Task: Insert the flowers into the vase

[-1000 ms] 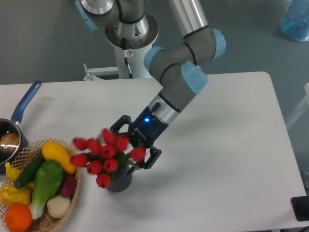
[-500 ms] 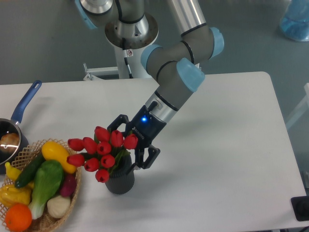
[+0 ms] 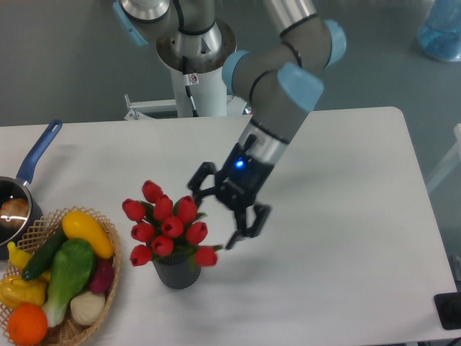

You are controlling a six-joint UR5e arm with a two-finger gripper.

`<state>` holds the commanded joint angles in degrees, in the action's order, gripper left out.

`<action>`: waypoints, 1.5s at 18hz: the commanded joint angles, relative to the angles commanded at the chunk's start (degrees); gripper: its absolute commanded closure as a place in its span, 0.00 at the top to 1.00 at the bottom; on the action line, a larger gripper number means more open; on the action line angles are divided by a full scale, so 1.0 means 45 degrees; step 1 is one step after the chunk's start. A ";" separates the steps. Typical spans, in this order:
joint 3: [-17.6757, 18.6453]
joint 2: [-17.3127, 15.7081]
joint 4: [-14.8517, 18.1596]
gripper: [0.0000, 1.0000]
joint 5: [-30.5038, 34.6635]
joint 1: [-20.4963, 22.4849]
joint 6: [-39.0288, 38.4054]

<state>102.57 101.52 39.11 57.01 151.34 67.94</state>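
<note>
Red tulips (image 3: 167, 225) upright in dk grey vase (image 3: 176, 272)

One fixed camera looks down across the table (image 3: 346, 216) (arm base opposite).

Red flowers (image 3: 168, 224); vase (image 3: 176, 272) dark grey, perhaps ribbed

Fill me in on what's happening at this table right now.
A robot arm is putting flowers into a vase. The red tulips stand in the small dark vase, beside a wicker basket of vegetables. The gripper is open and sits just to the right of the bunch, holding nothing, so the flowers appear to be released and in place.
</note>
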 joint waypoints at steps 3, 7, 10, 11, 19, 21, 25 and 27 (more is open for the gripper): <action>-0.0234 -0.0507 0.0058 1.00 0.1603 0.0624 0.0039; -0.0390 -0.0998 0.0254 1.00 0.4357 0.1600 0.0253; -0.0274 -0.1036 0.0274 1.00 0.5257 0.2537 0.1830; -0.0293 -0.1095 0.0390 1.00 0.5764 0.2772 0.2377; -0.1932 -0.1623 0.3007 1.00 0.5966 0.6012 0.5721; -0.2031 -0.1720 0.3843 1.00 0.5322 0.6872 0.6382; -0.2110 -0.2032 0.5330 1.00 0.5280 0.7948 0.8394; -0.2071 -0.2188 0.5974 1.00 0.5300 0.8165 0.8885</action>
<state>93.25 91.67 65.99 80.86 188.08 107.92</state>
